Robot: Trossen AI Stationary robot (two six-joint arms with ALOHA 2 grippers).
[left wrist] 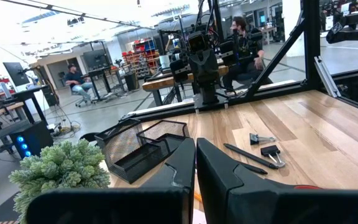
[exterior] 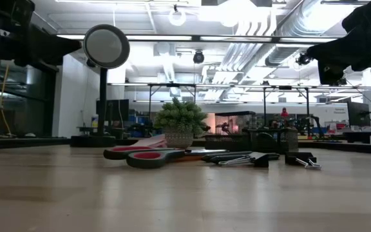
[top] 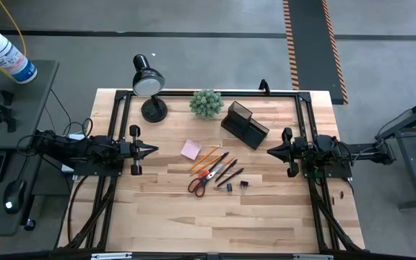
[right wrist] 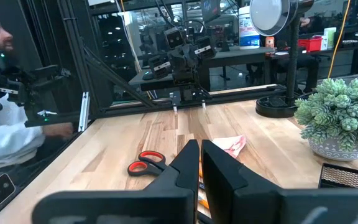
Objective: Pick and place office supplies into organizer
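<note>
– What holds everything up?
– A wooden table [top: 266,217] made of light planks.
– What sits at the back?
– A black lamp [top: 149,85], a green plant ball [top: 206,103] and the dark organizer [top: 245,124].
– And in the middle?
– A pink sticky-note pad [top: 191,149], orange pencils [top: 206,157], orange-handled scissors [top: 202,180], dark pens [top: 228,172] and tiny black clips [top: 235,186], all close together.

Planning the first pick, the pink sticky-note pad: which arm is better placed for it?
Probably the left. The pink sticky-note pad lies nearer the left gripper, level with its tips. The right gripper sits across the pile, closer to the organizer.
</note>
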